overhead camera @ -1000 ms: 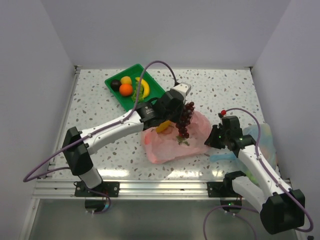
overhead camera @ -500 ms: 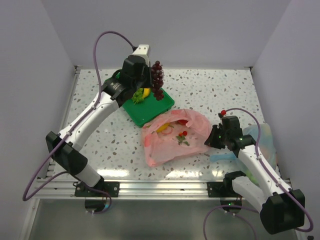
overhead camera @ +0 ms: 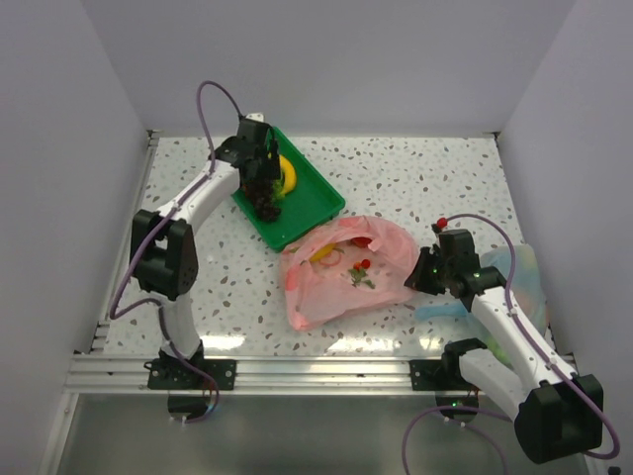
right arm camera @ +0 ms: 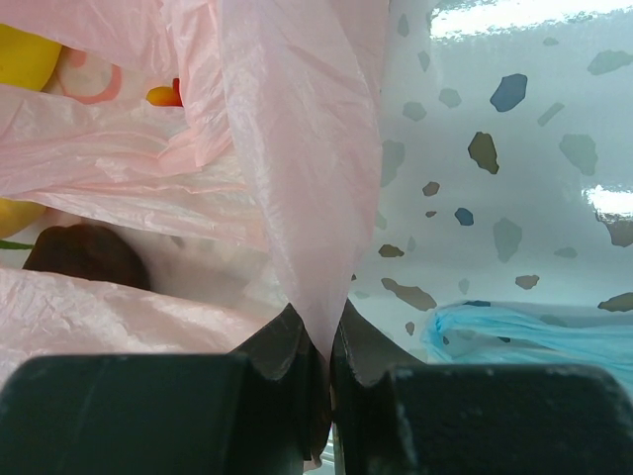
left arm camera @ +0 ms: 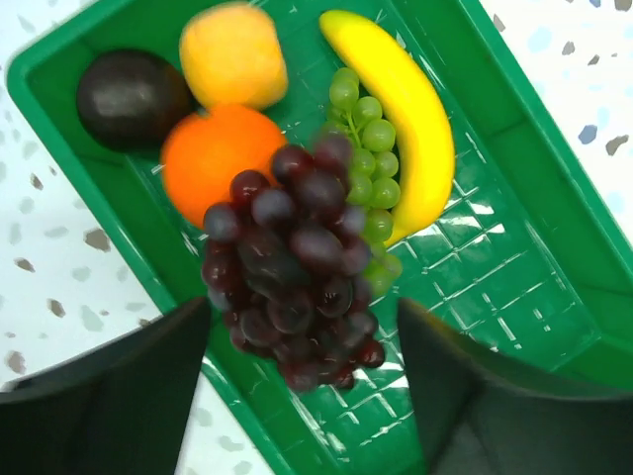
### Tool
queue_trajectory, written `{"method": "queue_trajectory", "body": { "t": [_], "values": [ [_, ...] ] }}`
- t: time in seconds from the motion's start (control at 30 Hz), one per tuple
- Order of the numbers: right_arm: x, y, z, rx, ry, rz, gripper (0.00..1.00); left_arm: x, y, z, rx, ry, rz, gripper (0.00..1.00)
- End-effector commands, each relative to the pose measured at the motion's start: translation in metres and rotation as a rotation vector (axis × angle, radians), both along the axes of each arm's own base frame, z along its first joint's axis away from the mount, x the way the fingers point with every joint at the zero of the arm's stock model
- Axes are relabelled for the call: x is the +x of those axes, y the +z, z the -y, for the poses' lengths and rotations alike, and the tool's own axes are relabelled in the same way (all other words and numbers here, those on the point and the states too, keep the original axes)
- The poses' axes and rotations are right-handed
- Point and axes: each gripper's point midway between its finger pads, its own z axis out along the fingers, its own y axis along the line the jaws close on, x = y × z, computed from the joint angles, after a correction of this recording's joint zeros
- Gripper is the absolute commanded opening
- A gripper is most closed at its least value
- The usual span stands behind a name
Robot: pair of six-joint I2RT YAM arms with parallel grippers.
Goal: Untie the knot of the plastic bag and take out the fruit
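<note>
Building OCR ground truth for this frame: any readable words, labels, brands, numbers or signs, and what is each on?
No readable text in any view.
On the green tray: no label or number.
On the pink bag: no legible print; a curved pink shape shows inside it in the right wrist view, with no letters.
On the pale blue bag: no print visible.

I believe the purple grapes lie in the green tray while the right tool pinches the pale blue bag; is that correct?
Not quite: the right wrist view shows the right tool pinching the pink plastic bag, not the pale blue bag. The purple grapes do lie in the green tray.
</note>
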Motion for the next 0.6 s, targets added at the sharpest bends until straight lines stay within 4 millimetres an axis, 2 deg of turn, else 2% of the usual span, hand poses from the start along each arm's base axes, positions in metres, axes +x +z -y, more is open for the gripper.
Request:
{"method": "queue_trajectory", "body": {
  "t": [0.0, 0.1, 0.17, 0.2, 0.23, 0.27, 0.33, 0.37, 0.43, 0.47, 0.53, 0.57],
  "values": [
    [0.007, 0.006, 0.002, -0.021, 0.005, 0.034, 0.11, 0.014, 0.042, 0.002, -0.025, -0.012, 0.128, 0.87],
    [0.008, 0.006, 0.002, -0.019, 0.004, 0.035, 0.11, 0.006, 0.054, 0.005, -0.042, -0.032, 0.142, 0.98],
    [0.008, 0.005, 0.002, -0.016, 0.004, 0.036, 0.11, -0.004, 0.055, 0.012, -0.054, -0.056, 0.135, 0.99],
    [0.009, 0.007, 0.0, -0.013, 0.006, 0.038, 0.11, -0.01, 0.065, 0.014, -0.062, -0.065, 0.153, 1.0],
    [0.009, 0.006, 0.001, -0.013, 0.007, 0.039, 0.11, -0.016, 0.067, 0.017, -0.062, -0.076, 0.155, 0.99],
    [0.009, 0.006, 0.0, -0.012, 0.006, 0.04, 0.11, -0.025, 0.065, 0.028, -0.061, -0.105, 0.147, 1.0],
    [0.01, 0.007, 0.0, -0.012, 0.007, 0.043, 0.11, -0.041, 0.075, 0.04, -0.055, -0.143, 0.159, 0.99],
    [0.01, 0.007, 0.0, -0.012, 0.007, 0.043, 0.11, -0.054, 0.074, 0.06, -0.049, -0.191, 0.153, 0.99],
    [0.01, 0.008, 0.0, -0.011, 0.008, 0.044, 0.11, -0.074, 0.077, 0.072, -0.024, -0.223, 0.133, 1.0],
    [0.01, 0.008, 0.0, -0.01, 0.008, 0.047, 0.11, -0.087, 0.078, 0.087, -0.028, -0.258, 0.12, 1.0],
    [0.011, 0.009, 0.0, -0.008, 0.007, 0.051, 0.11, -0.111, 0.077, 0.098, -0.064, -0.269, 0.076, 0.98],
    [0.011, 0.008, 0.0, -0.006, 0.001, 0.049, 0.11, -0.127, 0.073, 0.113, -0.077, -0.303, 0.056, 0.97]
  ]
}}
